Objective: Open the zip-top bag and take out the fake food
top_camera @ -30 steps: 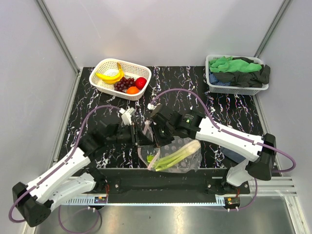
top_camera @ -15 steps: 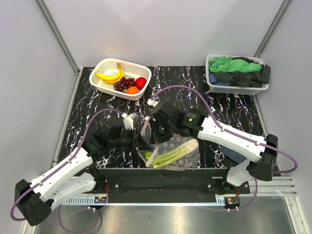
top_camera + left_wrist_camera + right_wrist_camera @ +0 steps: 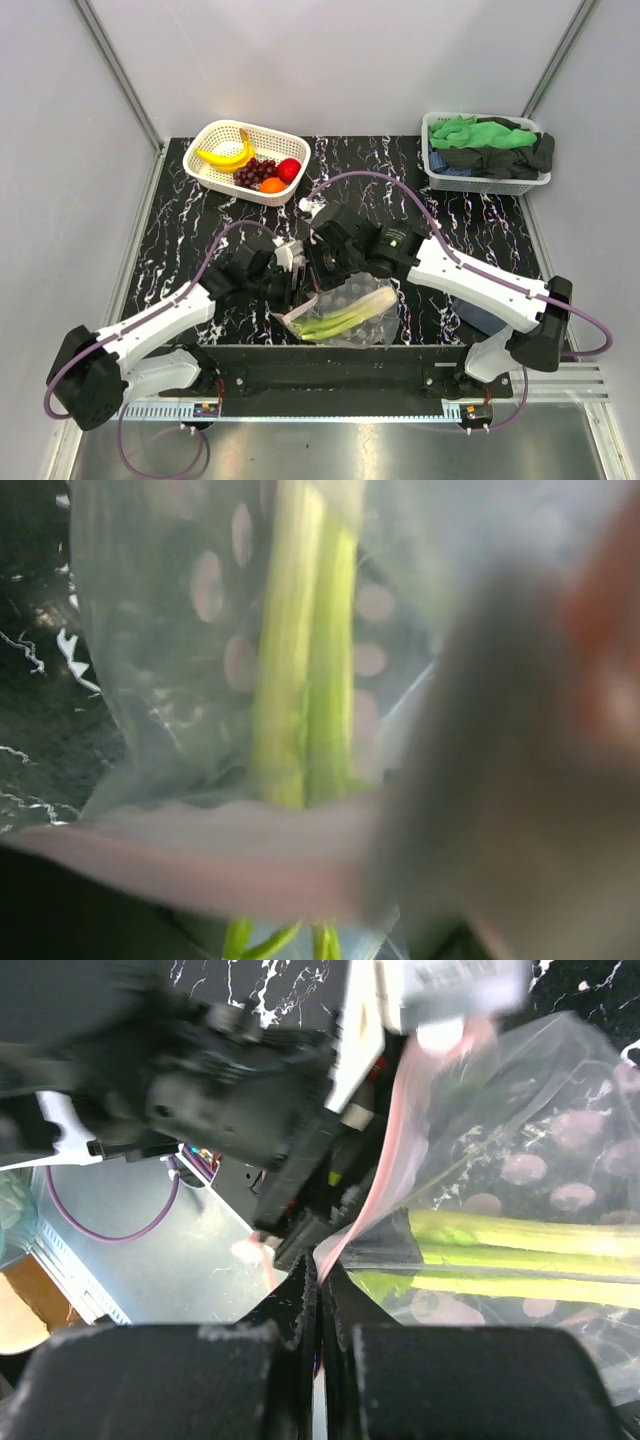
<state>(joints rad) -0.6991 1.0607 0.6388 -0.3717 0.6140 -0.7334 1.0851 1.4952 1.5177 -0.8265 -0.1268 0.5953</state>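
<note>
The clear zip-top bag point(image 3: 352, 318) lies near the table's front edge with pale-green stalks point(image 3: 343, 315) of fake food inside. My right gripper point(image 3: 318, 278) is at the bag's mouth. In the right wrist view it point(image 3: 320, 1278) is shut on the pinkish zip strip point(image 3: 400, 1150), with the stalks point(image 3: 520, 1245) behind the plastic. My left gripper point(image 3: 297, 284) is close against the same mouth from the left. Its wrist view is blurred: stalks point(image 3: 300, 680), the zip strip point(image 3: 200, 855) across the bottom, and its jaws not made out. Banana point(image 3: 226, 156), grapes point(image 3: 252, 172), a red fruit point(image 3: 289, 169) and an orange piece point(image 3: 271, 185) lie in the white basket point(image 3: 215, 135).
A second white basket point(image 3: 440, 178) at the back right holds green and black cloths point(image 3: 490, 140). Purple cables loop above both arms. The table's front edge and a metal rail run just below the bag.
My left arm has moved down, closer against the bag's mouth. The bag and its stalks have swung flatter and lower. The right gripper has kept its hold on the strip.
</note>
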